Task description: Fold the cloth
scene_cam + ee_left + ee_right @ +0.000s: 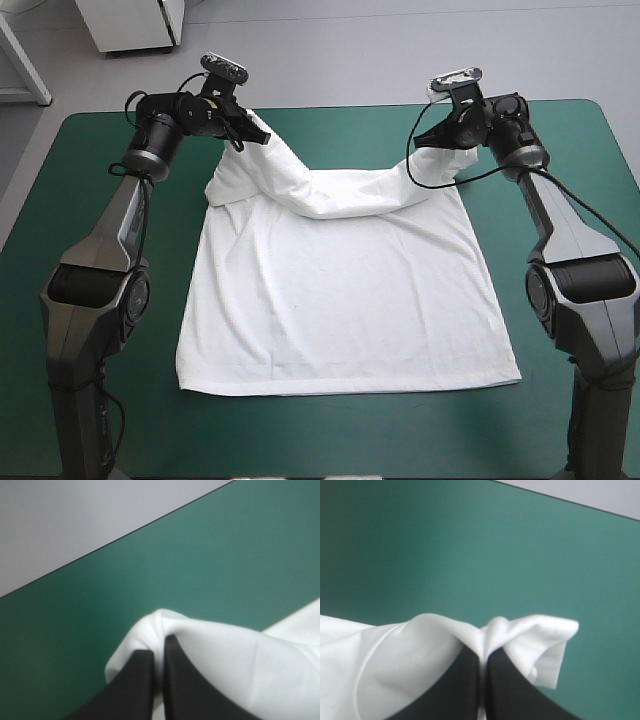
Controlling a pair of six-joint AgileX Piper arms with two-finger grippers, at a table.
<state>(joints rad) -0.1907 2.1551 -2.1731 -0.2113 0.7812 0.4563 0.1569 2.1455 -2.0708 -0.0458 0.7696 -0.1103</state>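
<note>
The T-shirt (340,300) lies mostly flat at the middle of the table (90,230), with its hem toward 6 o'clock. Its far corners are lifted. The left gripper (252,135) pinches the corner at 11 o'clock and the right gripper (432,140) the one at 1 o'clock, each with fingers pressed nearly together on cloth. Between them the raised edge sags. Bunched folds hide sleeves and neckline. Both wrist views cut off most of the shirt.
</note>
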